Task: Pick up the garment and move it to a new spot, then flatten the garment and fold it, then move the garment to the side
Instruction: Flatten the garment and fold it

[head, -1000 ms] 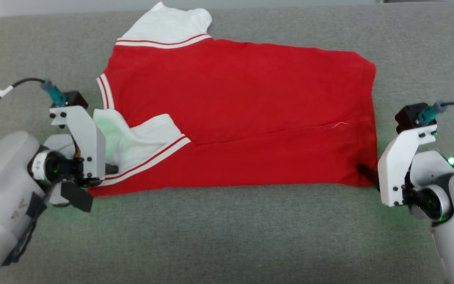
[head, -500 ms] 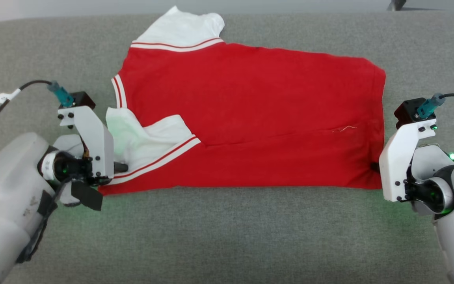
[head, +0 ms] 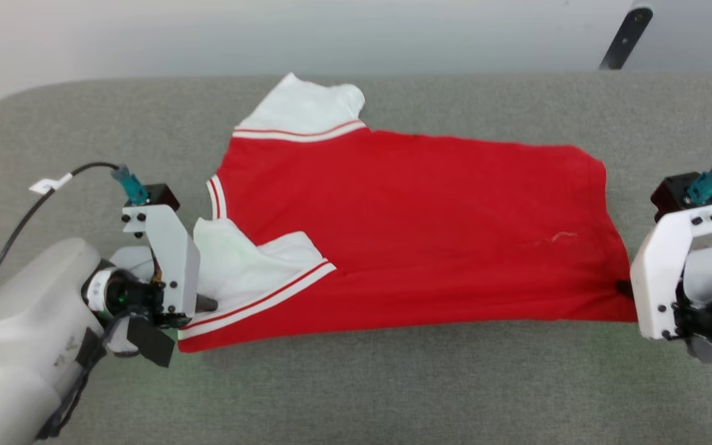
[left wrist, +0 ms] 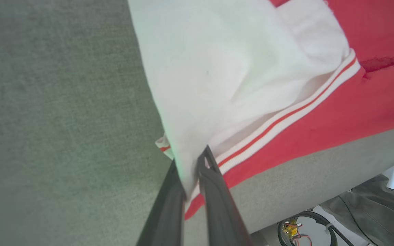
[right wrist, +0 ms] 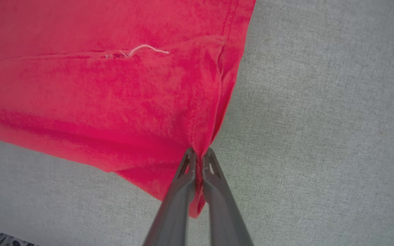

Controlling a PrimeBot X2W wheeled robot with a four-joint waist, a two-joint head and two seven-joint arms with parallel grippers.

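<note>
The grey counter point(head: 356, 402) carries the garment point(head: 418, 228) across its middle, long axis running 9 to 3 o'clock, the near edge stretched between both arms. The left jaws pinch the white sleeve point(head: 238, 272) at the garment's 8 o'clock corner, and the right jaws pinch the red hem corner at 4 o'clock. The path toward 12 o'clock looks unobstructed, with a loose white thread point(head: 563, 236) near the right end.
</note>
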